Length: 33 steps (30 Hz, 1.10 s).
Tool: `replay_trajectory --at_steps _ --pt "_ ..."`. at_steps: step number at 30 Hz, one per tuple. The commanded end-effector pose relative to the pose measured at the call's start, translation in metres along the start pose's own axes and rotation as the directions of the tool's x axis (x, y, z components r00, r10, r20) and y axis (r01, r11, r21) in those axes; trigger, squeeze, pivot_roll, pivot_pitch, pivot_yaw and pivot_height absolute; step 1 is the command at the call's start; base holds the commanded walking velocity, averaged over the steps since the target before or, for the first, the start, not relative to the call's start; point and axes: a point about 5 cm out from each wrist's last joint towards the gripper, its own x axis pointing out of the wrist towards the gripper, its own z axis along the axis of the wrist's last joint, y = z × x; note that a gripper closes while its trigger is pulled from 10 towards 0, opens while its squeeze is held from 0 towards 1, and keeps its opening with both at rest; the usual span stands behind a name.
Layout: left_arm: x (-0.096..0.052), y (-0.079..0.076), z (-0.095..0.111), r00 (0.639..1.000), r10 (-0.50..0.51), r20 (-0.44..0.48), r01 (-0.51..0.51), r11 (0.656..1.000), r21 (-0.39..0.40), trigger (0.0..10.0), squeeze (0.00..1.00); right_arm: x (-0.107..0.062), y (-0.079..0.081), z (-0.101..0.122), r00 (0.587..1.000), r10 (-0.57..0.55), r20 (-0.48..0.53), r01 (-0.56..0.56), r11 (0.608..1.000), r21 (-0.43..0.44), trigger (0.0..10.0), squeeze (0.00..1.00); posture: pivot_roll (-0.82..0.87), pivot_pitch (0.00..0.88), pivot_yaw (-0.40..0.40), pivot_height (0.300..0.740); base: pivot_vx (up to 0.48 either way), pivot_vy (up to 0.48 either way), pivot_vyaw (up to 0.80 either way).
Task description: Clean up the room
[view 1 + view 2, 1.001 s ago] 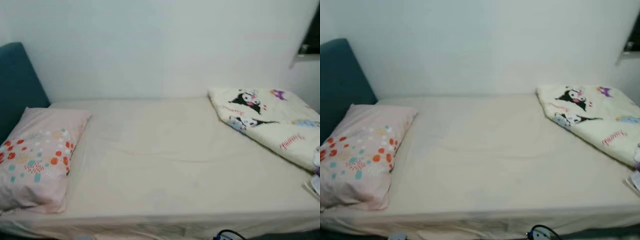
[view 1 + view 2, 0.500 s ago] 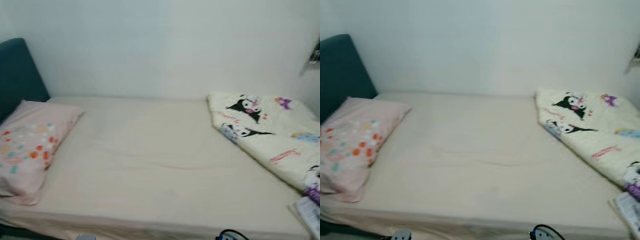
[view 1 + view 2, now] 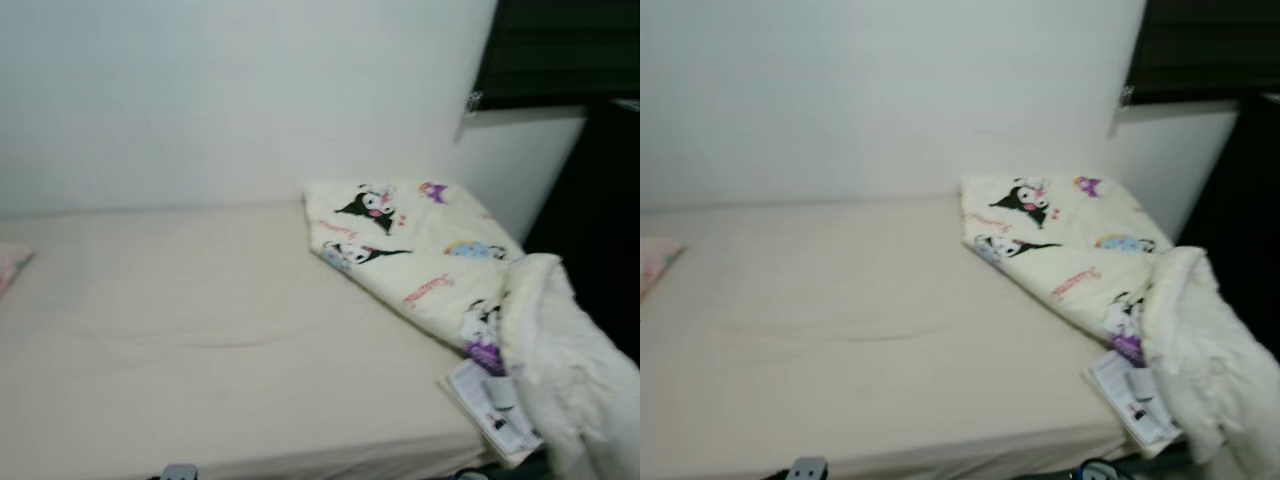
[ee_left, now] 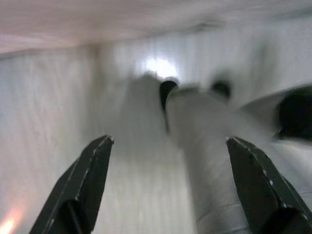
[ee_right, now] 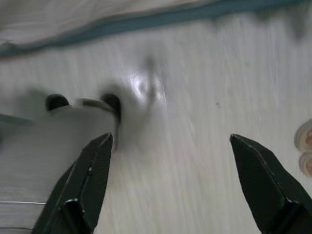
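Looking down from the left eye view, a bed [image 3: 200, 340] with a plain cream sheet runs along a white wall [image 3: 230, 90]; a folded blanket [image 3: 410, 255] printed with black-and-white cartoon figures lies on the right part of the bed, against the wall; a fluffy white throw [image 3: 560, 360] is bunched over the blanket's near right end and spills past the bed's edge; a printed booklet [image 3: 490, 405] lies flat on the sheet just beside the throw, near the bed's front right corner; a sliver of a pink pillow [image 3: 10, 265] shows at the far left edge; a dark window [image 3: 560, 50] sits high on the right.

The right eye view gives the same scene, with the pillow's corner [image 3: 658, 262] a little more in sight and small parts of the robot at the bottom edge.

In the left wrist view the left gripper [image 4: 178, 183] hangs over a pale, wood-grained floor [image 4: 44, 122], its two black fingers [image 4: 85, 180] spread wide and holding nothing; the picture is blurred, and a grey part of the robot's own body sits between them.

In the right wrist view the right gripper [image 5: 178, 183] hangs over the same pale floor [image 5: 195, 97], fingers [image 5: 90, 180] wide apart and empty; a teal strip runs along the floor's far edge.
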Motion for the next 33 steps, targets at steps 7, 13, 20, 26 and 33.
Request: replay_trajectory --at_steps 7,13,20,26,33 --pt "0.002 -0.008 0.002 1.0 -0.011 0.008 0.011 1.0 0.014 10.0 0.0 -0.002 -0.007 -0.007 1.0 -0.013 -0.019 0.013 1.0 0.0 10.0 0.0 -0.09 0.0 -0.025 0.715 0.0 -0.48 0.0" --pt "0.001 -0.007 0.001 1.0 -0.01 0.006 0.01 1.0 0.016 10.0 0.0 -0.001 -0.004 -0.005 1.0 -0.003 -0.012 0.003 1.0 0.001 10.0 0.0 -0.09 0.0 -0.025 0.715 0.0 -0.48 0.0" --pt "0.003 -0.012 0.004 1.0 -0.014 0.009 0.014 1.0 0.019 10.0 0.0 0.001 0.007 0.001 1.0 0.014 -0.001 -0.014 1.0 0.001 10.0 0.0 -0.09 0.0 -0.026 0.715 0.0 -0.48 0.0" --pt "0.005 -0.024 0.011 0.999 -0.028 0.019 0.028 0.999 0.022 10.0 0.0 0.002 0.013 0.003 1.0 0.022 0.005 -0.022 1.0 -0.003 10.0 0.0 -0.09 0.0 -0.028 0.715 0.0 -0.48 0.0" --pt "0.004 -0.015 0.013 0.999 -0.019 0.029 0.018 1.0 0.02 10.0 0.0 0.003 0.019 0.011 0.999 0.027 0.019 -0.027 1.0 -0.004 10.0 0.0 -0.09 0.0 -0.029 0.715 0.0 -0.48 0.0"
